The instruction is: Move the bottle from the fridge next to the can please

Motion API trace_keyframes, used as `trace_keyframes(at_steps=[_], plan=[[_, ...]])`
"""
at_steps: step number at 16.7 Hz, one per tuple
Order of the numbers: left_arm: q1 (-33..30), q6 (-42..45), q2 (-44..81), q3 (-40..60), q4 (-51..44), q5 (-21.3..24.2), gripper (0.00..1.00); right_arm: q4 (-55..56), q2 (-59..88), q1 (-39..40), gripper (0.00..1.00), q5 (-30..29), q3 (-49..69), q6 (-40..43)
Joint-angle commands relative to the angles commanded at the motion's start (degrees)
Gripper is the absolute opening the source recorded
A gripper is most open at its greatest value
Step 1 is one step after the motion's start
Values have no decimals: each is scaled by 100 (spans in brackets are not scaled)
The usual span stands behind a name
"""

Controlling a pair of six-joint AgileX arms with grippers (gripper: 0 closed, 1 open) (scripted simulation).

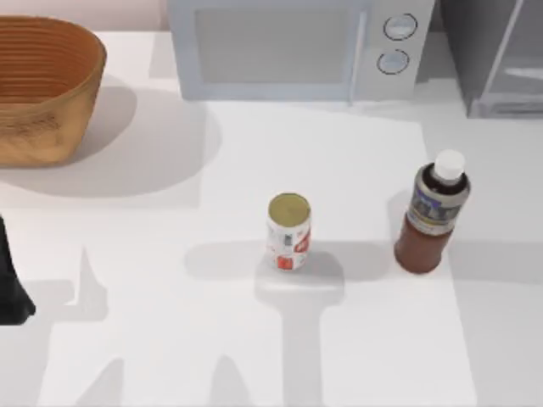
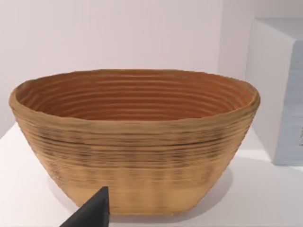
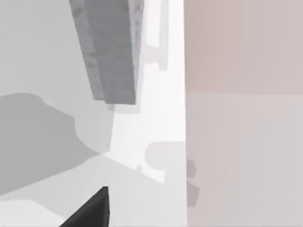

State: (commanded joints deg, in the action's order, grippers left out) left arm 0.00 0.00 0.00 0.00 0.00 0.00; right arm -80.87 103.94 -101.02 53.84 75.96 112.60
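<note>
The bottle (image 1: 431,212) stands upright on the white table, right of centre, with dark reddish-brown liquid, a white cap and a grey-blue label. The can (image 1: 288,231), white with red markings and a gold top, stands upright at the table's middle, to the bottle's left with a gap between them. The grey fridge (image 1: 496,55) sits at the back right corner, and the bottle is outside it. My left arm (image 1: 12,284) is parked at the table's left edge; a dark tip of my left gripper (image 2: 92,212) faces the basket. My right gripper (image 3: 92,210) is near the fridge's grey side (image 3: 113,52), holding nothing I can see.
A woven wooden basket (image 1: 42,89) stands at the back left, its inside bare (image 2: 135,97). A light grey microwave (image 1: 288,47) with two round knobs sits at the back middle. The table's right edge (image 3: 185,142) runs past the fridge.
</note>
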Motion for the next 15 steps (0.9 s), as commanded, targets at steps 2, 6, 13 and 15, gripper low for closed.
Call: trace_keyframes(at_steps=[2,6,13,15], plan=[[0,0,0,0,0,0,100,479,15,346,100,-81,-8,-543],[0,0,0,0,0,0,100,1869,49,1361,100,-316,-37,-2254],[0,0,0,0,0,0,100,4798,87,3520,100,-809,-115,-5925],[0,0,0,0,0,0,100,5507,91,4050,100,-929,-136,-6721]])
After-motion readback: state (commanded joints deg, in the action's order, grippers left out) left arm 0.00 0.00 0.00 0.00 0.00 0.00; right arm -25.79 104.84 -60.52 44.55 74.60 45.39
